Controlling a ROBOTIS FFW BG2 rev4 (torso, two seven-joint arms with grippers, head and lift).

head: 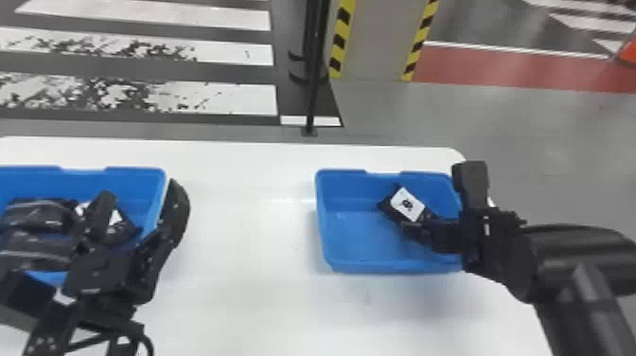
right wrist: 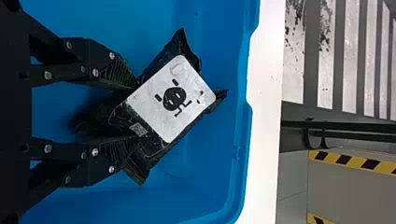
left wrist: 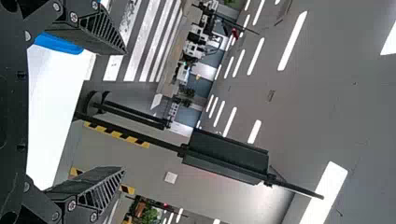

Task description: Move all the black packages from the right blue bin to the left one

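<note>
In the head view, my right gripper (head: 420, 228) reaches down into the right blue bin (head: 338, 265), at a black package (head: 389, 206) with a white label. My right gripper (right wrist: 141, 110) is closing on that black package (right wrist: 154, 148) in the right wrist view; its label faces the camera and its ends stick out past the fingers. My left gripper (head: 139, 206) stands open over the right side of the left blue bin (head: 137, 177), which holds several black packages (head: 40, 215). The left wrist view has my left gripper (left wrist: 125, 110) with nothing between its fingers.
The two bins stand apart on a white table (head: 246, 236). Behind its far edge are a thin black post (head: 312, 71) and a panel with yellow-black striped edges (head: 374, 42). My left arm partly covers the left bin's near side.
</note>
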